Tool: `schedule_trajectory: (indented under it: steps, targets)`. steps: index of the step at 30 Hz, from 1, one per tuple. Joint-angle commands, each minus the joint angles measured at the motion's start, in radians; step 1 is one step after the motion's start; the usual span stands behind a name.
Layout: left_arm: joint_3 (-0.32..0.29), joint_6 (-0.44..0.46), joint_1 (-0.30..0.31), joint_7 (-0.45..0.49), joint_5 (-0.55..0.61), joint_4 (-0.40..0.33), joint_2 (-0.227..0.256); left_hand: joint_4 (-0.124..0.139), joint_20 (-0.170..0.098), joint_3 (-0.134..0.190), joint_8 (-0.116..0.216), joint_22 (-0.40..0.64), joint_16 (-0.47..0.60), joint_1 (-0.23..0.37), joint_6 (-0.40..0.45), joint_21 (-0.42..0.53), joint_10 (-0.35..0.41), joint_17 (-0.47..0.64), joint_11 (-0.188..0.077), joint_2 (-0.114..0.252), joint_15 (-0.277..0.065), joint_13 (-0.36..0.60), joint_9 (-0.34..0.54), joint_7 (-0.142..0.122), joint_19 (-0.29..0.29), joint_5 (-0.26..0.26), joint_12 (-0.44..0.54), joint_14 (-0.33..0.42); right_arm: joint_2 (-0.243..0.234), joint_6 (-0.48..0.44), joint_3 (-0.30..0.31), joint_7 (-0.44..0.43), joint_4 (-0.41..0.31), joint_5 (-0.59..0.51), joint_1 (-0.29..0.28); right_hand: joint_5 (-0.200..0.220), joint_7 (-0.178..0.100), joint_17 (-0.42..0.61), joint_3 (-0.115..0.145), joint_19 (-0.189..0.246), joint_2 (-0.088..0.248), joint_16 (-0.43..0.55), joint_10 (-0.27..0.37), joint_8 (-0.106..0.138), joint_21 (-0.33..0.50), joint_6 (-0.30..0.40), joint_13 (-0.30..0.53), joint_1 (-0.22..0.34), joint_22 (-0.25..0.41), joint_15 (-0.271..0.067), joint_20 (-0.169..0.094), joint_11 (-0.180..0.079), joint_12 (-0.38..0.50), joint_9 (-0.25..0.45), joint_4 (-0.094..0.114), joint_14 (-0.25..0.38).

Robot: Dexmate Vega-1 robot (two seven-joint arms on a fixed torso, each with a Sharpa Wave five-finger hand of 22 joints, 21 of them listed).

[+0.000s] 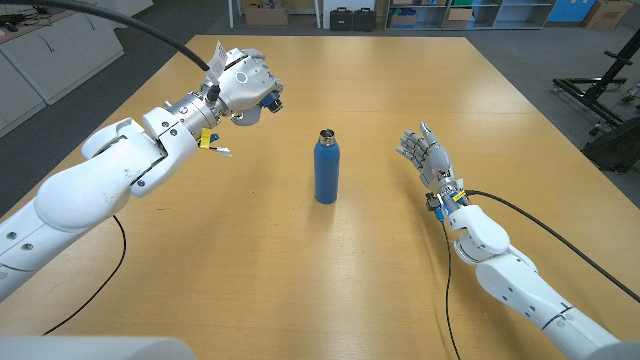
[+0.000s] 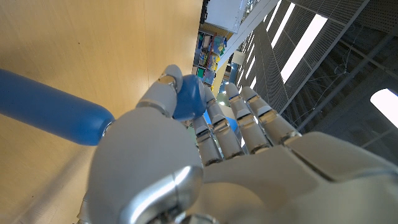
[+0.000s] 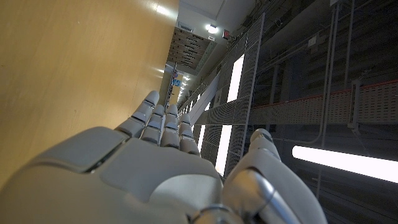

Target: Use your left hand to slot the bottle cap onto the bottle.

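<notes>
A blue bottle [image 1: 326,170] stands upright at the table's middle, its round mouth uncovered. My left hand [image 1: 243,84] hovers above the table, to the left of the bottle and farther back, and grips the blue bottle cap [image 1: 271,102]. In the left wrist view the cap [image 2: 188,98] sits pinched between thumb and fingers of the left hand [image 2: 205,155], with the bottle [image 2: 53,109] off to one side. My right hand [image 1: 426,155] is right of the bottle, fingers spread, holding nothing; the right wrist view shows the hand [image 3: 155,168] with straight fingers.
The wooden table [image 1: 330,280] spreads wide around the bottle. A black cable [image 1: 150,32] runs to the left arm, another [image 1: 540,225] lies on the table by the right arm. Boxes and shelves [image 1: 400,14] stand beyond the far edge.
</notes>
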Motion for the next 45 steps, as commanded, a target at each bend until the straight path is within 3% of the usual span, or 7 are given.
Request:
schedule_trajectory:
  steps: [1,21,26,34,39,45]
  targets:
    - [0.012,-0.062,-0.050,0.105,0.099,0.009,0.057,0.024,-0.085,0.019,0.008,0.003,-0.003,0.029,0.065,0.002,0.064,0.002,-0.066,0.046,-0.171,0.002,0.005,-0.054,0.008,-0.003,0.003,0.010,0.002,0.005,0.007,-0.017,-0.013,-0.005,-0.018,0.006,0.004,0.003,-0.001,0.009,0.008,-0.002,0.003,-0.001,-0.002,0.011,0.002,0.003,0.004,0.001,-0.002,0.000,0.004,0.004,-0.002,0.006]
    - [0.128,-0.111,-0.197,0.285,0.318,0.036,0.195,0.027,-0.092,0.020,0.008,0.003,-0.003,0.022,0.067,0.001,0.065,0.002,-0.066,0.048,-0.171,0.002,0.006,-0.055,0.010,-0.006,0.001,0.017,-0.009,0.008,0.038,-0.055,-0.050,-0.024,-0.076,0.006,0.006,0.003,-0.002,0.011,0.009,-0.002,0.004,-0.001,-0.007,0.012,0.002,0.003,0.004,0.002,-0.002,0.001,0.005,0.004,-0.003,0.007]
    - [0.181,-0.125,-0.262,0.311,0.348,0.049,0.212,0.027,-0.092,0.020,0.009,0.003,-0.003,0.022,0.067,0.001,0.065,0.002,-0.066,0.049,-0.171,0.002,0.007,-0.056,0.010,-0.006,0.000,0.017,-0.005,0.014,0.043,-0.061,-0.056,-0.027,-0.089,0.006,0.004,0.003,-0.003,0.011,0.009,-0.002,0.005,-0.001,-0.008,0.012,0.002,0.003,0.004,0.002,-0.001,0.002,0.005,0.004,-0.004,0.007]
    - [0.293,-0.224,-0.418,0.258,0.320,0.051,0.184,0.026,-0.092,0.019,0.009,0.003,-0.007,0.017,0.063,0.000,0.062,0.001,-0.066,0.044,-0.170,0.002,0.010,-0.057,0.009,-0.008,-0.002,0.013,0.006,0.034,0.045,-0.055,-0.051,-0.027,-0.105,0.006,0.003,0.003,-0.003,0.012,0.009,-0.003,0.005,-0.001,-0.010,0.012,0.002,0.004,0.004,0.003,-0.002,0.002,0.005,0.004,-0.004,0.007]
    - [0.391,-0.328,-0.549,0.221,0.317,0.059,0.126,0.026,-0.091,0.018,0.008,0.004,-0.008,0.013,0.059,-0.001,0.059,0.001,-0.067,0.043,-0.169,0.002,0.011,-0.057,0.006,-0.009,-0.003,0.012,0.009,0.041,0.040,-0.052,-0.050,-0.035,-0.107,0.006,0.004,0.003,-0.003,0.012,0.009,-0.002,0.005,-0.001,-0.011,0.012,0.002,0.004,0.004,0.003,-0.001,0.001,0.005,0.004,-0.004,0.008]
    - [0.482,-0.413,-0.656,0.165,0.301,0.089,0.051,0.026,-0.091,0.018,0.008,0.004,-0.009,0.011,0.057,-0.002,0.057,0.001,-0.067,0.041,-0.170,0.002,0.012,-0.057,0.005,-0.010,-0.004,0.009,0.011,0.035,0.033,-0.048,-0.050,-0.039,-0.103,0.006,0.004,0.003,-0.004,0.013,0.009,-0.003,0.006,-0.001,-0.013,0.013,0.002,0.004,0.005,0.002,-0.002,0.000,0.005,0.004,-0.005,0.008]
